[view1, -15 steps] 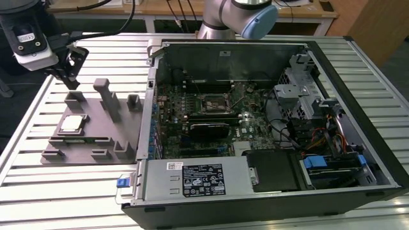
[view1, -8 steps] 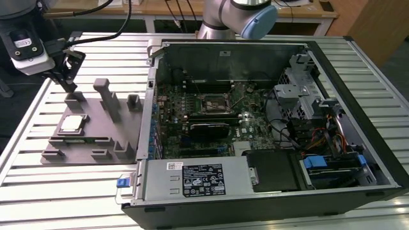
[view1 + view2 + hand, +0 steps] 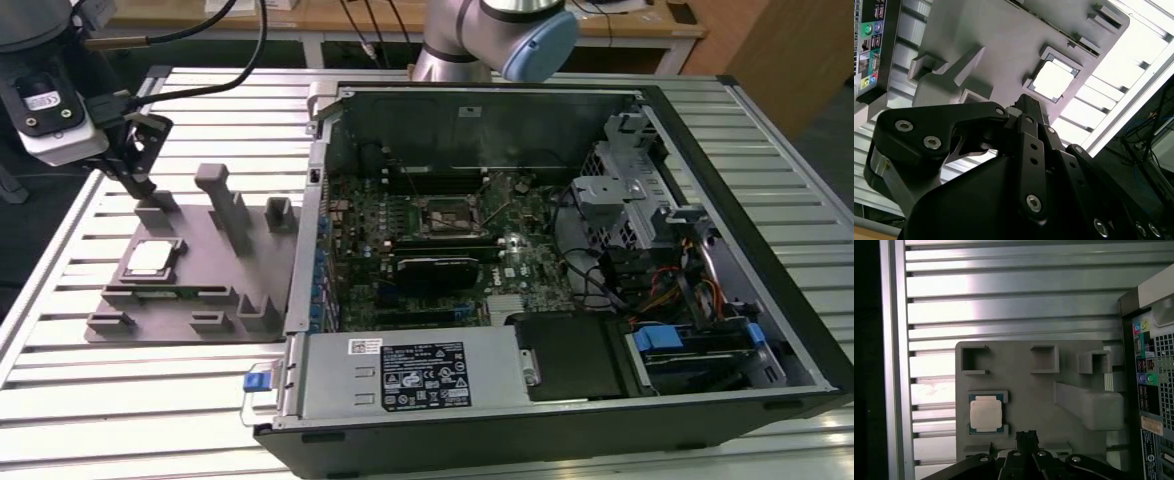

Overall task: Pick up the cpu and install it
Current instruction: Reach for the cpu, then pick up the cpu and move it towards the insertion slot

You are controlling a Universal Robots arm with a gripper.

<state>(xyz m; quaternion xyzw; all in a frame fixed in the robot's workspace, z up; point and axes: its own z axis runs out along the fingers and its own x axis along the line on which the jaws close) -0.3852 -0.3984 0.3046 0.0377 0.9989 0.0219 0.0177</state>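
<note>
On the slatted metal table an open computer case is laid on its side, so its socket is presented upward. Beside it, in a recess of the grey fixture, the cpu is seated flat, apparently for easy picking. The gripper is held over the fixture near the cpu, closed and empty.
</note>
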